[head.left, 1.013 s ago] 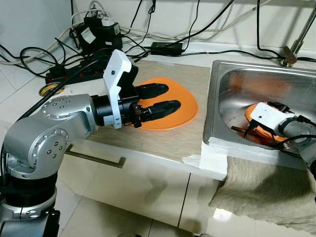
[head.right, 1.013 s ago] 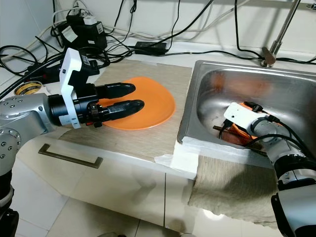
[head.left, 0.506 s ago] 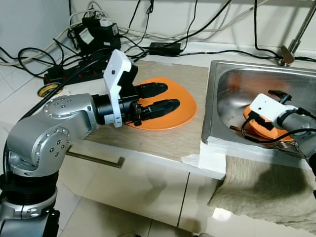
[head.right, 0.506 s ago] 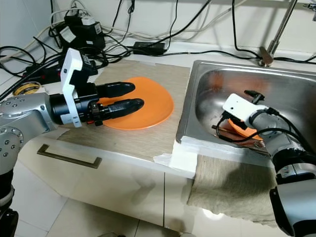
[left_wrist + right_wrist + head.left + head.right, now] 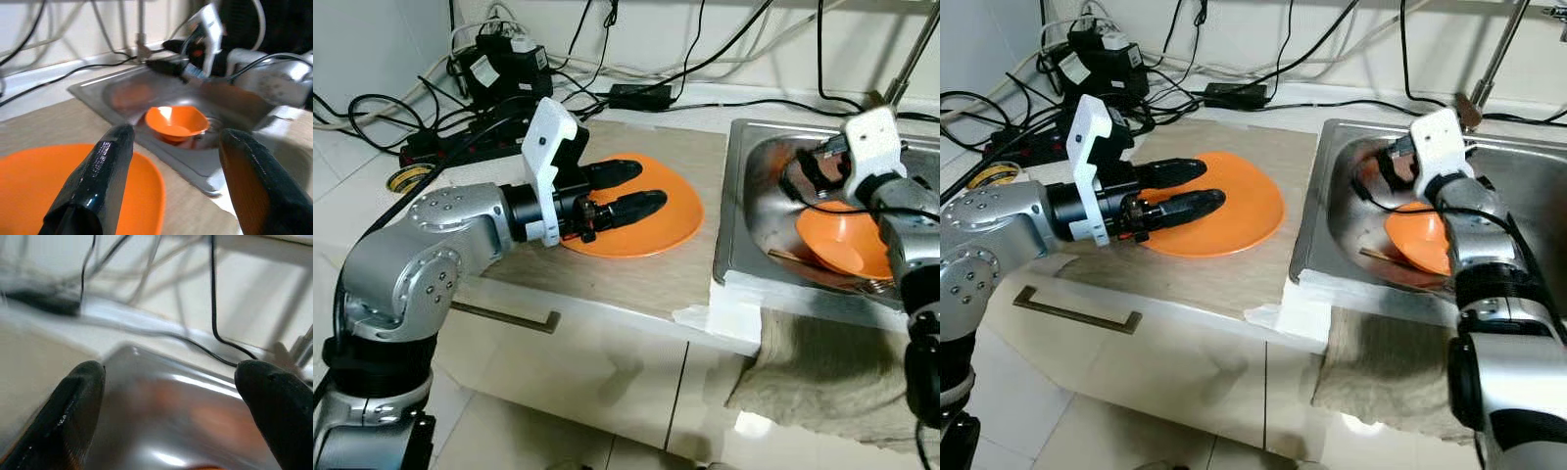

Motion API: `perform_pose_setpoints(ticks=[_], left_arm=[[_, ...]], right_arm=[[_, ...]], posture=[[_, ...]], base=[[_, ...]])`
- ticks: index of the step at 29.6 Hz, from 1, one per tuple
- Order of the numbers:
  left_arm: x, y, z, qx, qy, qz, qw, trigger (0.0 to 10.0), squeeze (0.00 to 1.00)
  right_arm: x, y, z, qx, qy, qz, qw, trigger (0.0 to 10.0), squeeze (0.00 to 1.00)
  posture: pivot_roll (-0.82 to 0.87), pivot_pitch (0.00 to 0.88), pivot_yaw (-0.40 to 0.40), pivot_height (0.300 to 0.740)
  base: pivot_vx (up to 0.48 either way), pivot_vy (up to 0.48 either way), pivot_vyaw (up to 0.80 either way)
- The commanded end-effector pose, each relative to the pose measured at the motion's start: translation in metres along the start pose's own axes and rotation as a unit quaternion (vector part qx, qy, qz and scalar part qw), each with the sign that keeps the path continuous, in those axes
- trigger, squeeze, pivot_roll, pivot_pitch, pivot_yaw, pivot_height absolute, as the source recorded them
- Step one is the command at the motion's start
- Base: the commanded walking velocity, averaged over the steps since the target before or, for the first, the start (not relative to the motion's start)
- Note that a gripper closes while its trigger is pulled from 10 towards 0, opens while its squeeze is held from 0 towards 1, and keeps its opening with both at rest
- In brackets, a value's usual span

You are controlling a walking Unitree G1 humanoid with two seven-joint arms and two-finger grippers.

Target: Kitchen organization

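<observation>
In the sink [image 5: 759, 211], an orange bowl [image 5: 844, 242] beside chopsticks [image 5: 790, 258]

1. Countertop [image 5: 636, 284], beige mat surface; orange plate [image 5: 656, 220] lies flat on it.
2. Black cables, power strip [image 5: 450, 147] at rear; tape roll [image 5: 408, 179] left.
3. Inset steel sink [image 5: 773, 186]; orange bowl [image 5: 842, 240] inside.
</observation>
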State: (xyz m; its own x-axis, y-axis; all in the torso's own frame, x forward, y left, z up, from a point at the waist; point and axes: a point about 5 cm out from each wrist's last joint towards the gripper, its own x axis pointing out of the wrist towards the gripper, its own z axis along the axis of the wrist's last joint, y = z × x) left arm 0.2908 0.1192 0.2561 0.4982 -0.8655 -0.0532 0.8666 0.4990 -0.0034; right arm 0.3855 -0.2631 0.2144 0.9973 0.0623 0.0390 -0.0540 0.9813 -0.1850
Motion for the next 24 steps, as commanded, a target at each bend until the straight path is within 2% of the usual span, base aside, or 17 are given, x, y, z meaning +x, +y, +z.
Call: perform_pose_setpoints(ticks=[1,4,8,10,11,13,18,24], left_arm=[[0.001,0.009,0.004,0.010,-0.006,0.032,0.999,10.0,0.00],[0.003,0.020,0.003,0.006,-0.016,0.070,0.997,10.0,0.00],[0.007,0.035,0.001,-0.001,-0.026,0.121,0.992,10.0,0.00],[0.007,0.036,0.001,-0.005,-0.027,0.123,0.992,10.0,0.00],[0.007,0.043,-0.002,-0.010,-0.028,0.145,0.989,10.0,0.00],[0.007,0.048,-0.005,-0.010,-0.026,0.164,0.986,10.0,0.00],[0.002,0.056,-0.010,-0.012,-0.021,0.187,0.982,10.0,0.00],[-0.010,0.065,-0.015,-0.016,-0.018,0.215,0.976,10.0,0.00]], right_arm=[[0.002,0.000,0.017,0.067,-0.032,-0.004,0.997,10.0,0.00],[0.001,0.007,0.020,0.113,-0.044,0.005,0.993,10.0,0.00],[-0.004,0.035,0.025,0.179,-0.064,0.049,0.981,10.0,0.00],[-0.005,0.039,0.026,0.190,-0.066,0.055,0.978,10.0,0.00],[-0.011,0.055,0.029,0.223,-0.069,0.083,0.969,10.0,0.00],[-0.016,0.070,0.029,0.244,-0.067,0.109,0.961,10.0,0.00],[-0.032,0.087,0.027,0.250,-0.058,0.146,0.955,10.0,0.00],[-0.050,0.082,0.027,0.226,-0.052,0.165,0.959,10.0,0.00]], posture=[[-0.06,0.000,0.065,0.740],[-0.05,0.000,0.064,0.740],[-0.04,0.000,0.061,0.740],[-0.04,0.000,0.062,0.740],[-0.04,0.000,0.063,0.740],[-0.05,0.000,0.063,0.740],[-0.05,0.000,0.063,0.740],[-0.06,0.000,0.069,0.740]], base=[[0.000,0.000,0.00],[0.000,0.000,0.00],[0.000,0.000,0.00],[0.000,0.000,0.00],[0.000,0.000,0.00],[0.000,0.000,0.00],[0.000,0.000,0.00],[0.000,0.000,0.00]])
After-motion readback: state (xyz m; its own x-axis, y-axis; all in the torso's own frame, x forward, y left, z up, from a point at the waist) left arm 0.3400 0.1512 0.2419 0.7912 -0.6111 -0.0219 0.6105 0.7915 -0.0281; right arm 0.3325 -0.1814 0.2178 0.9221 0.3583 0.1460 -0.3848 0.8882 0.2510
